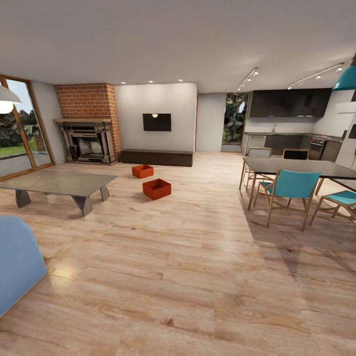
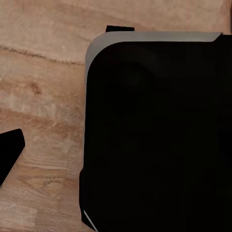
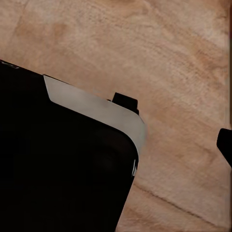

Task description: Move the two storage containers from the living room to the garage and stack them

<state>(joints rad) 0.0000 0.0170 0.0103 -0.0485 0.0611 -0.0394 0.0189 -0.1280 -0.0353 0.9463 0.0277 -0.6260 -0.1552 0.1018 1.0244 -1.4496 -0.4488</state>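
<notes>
Drive straight across the plank floor (image 1: 198, 277) toward the two storage containers (image 1: 156, 188), far ahead near the low cabinet (image 1: 157, 157). Stop square to the nearer one. You cannot tell either claw's state here.

base (image 2: 159, 140): black, rounded corners | edge trim (image 3: 96, 108): light grey band | small black tab (image 3: 126, 101) beyond the trim | dark finger (image 2: 9, 150) tip at frame edge
</notes>
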